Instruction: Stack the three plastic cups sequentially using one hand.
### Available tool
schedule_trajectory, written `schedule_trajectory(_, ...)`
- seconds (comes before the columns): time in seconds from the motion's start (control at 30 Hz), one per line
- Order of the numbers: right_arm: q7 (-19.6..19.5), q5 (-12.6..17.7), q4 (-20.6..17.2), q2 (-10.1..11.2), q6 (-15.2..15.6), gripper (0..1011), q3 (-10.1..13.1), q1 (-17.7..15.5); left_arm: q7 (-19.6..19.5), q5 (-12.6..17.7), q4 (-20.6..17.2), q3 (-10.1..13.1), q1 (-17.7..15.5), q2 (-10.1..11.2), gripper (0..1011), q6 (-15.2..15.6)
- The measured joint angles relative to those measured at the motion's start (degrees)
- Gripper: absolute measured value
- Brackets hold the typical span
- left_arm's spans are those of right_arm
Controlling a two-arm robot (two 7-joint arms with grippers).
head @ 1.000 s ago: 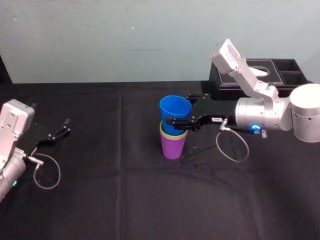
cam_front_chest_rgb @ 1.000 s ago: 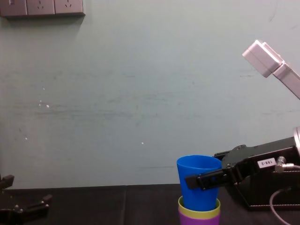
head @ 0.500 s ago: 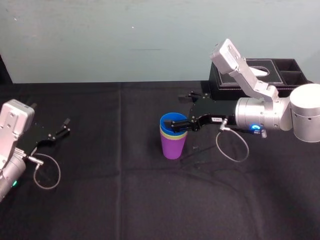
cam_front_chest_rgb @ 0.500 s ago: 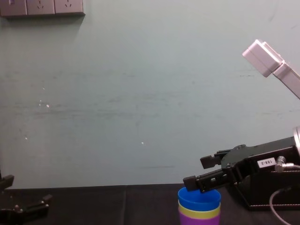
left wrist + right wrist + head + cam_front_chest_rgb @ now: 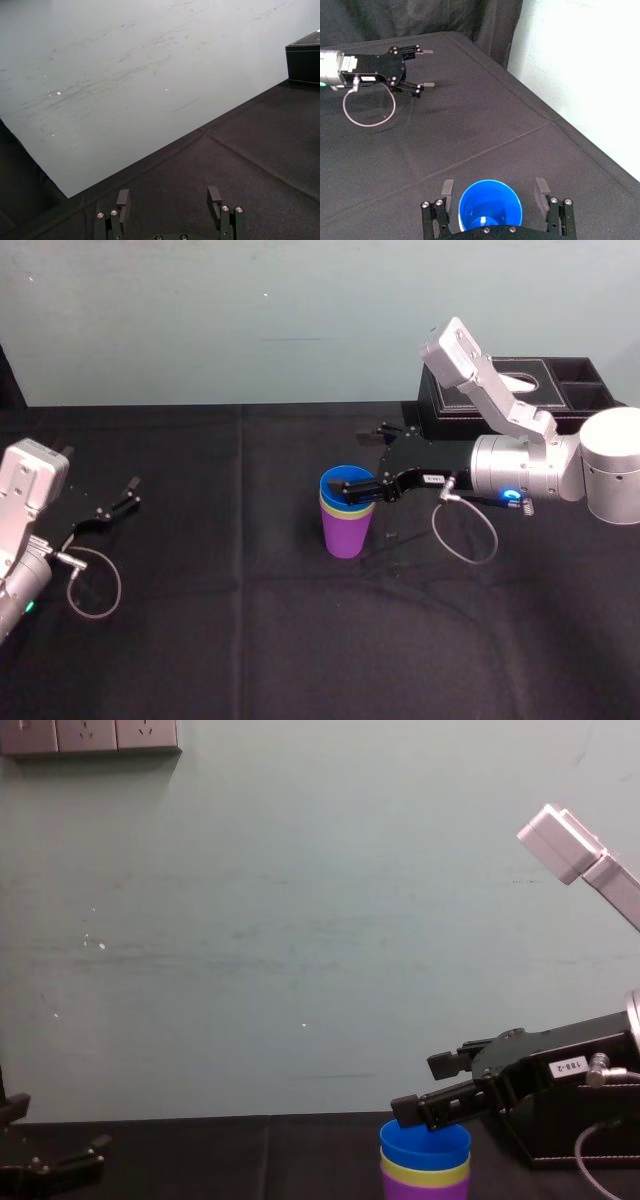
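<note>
Down into the stack goes the blue cup (image 5: 347, 483), which a second earlier stood high in the right gripper (image 5: 364, 462). It now sits nested in the yellow-green cup (image 5: 340, 508), which sits in turn inside the purple cup (image 5: 347, 535). All three stand upright near the middle of the black-clothed table (image 5: 200, 640).

The right gripper's fingers are spread wide and hold nothing. They straddle the blue rim, one on the near side and one on the far side. From the right wrist camera each finger stands clear of the cup wall.

The stacking looks complete; only a clean retreat appears to remain. The risk lies there. A sideways or downward pull could let a finger catch the blue rim and tip or drag the light stack. Lifting straight up before backing away would likely avoid that.

The blue cup's inside is empty. At the far right, a black tissue box (image 5: 490, 390) shows a pale tissue at its slot. The left gripper (image 5: 130, 492) rests parked at the near left, its fingers parted and empty.
</note>
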Motion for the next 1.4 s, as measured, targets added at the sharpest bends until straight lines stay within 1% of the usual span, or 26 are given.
schedule_trajectory(0.07,-0.02,0.01,-0.07,0.04,-0.05,1004,0.03,-0.08,0.0,0.0,0.0,0.0,0.0,0.0,1011,0.0)
schedule_trajectory(0.17,-0.51,0.17,-0.96,0.53,-0.59,1004,0.51,-1.04,0.0,0.0,0.0,0.0,0.0,0.0,1011,0.0)
schedule_trajectory(0.3,-1.81,0.36,-2.51,1.53,-1.48,1004,1.63,-2.78,0.0,0.0,0.0,0.0,0.0,0.0,1011,0.0)
schedule_trajectory(0.43,-2.93,0.81,-3.49,2.5,-2.34,1004,3.04,-4.6,0.0,0.0,0.0,0.0,0.0,0.0,1011,0.0)
schedule_trajectory(0.53,-4.33,1.11,-4.35,3.56,-3.29,1004,4.67,-6.58,0.0,0.0,0.0,0.0,0.0,0.0,1011,0.0)
schedule_trajectory(0.7,-5.51,1.75,-4.67,4.73,-4.56,1004,6.86,-9.05,0.0,0.0,0.0,0.0,0.0,0.0,1011,0.0)
schedule_trajectory(0.73,-5.82,1.86,-4.44,5.0,-4.89,1004,7.5,-9.76,0.0,0.0,0.0,0.0,0.0,0.0,1011,0.0)
schedule_trajectory(1.03,-6.27,1.94,-0.95,5.47,-6.3,1004,9.8,-12.15,0.0,0.0,0.0,0.0,0.0,0.0,1011,0.0)
schedule_trajectory(1.4,-6.02,1.61,2.21,5.04,-7.03,1004,11.22,-13.53,0.0,0.0,0.0,0.0,0.0,0.0,1012,0.0)
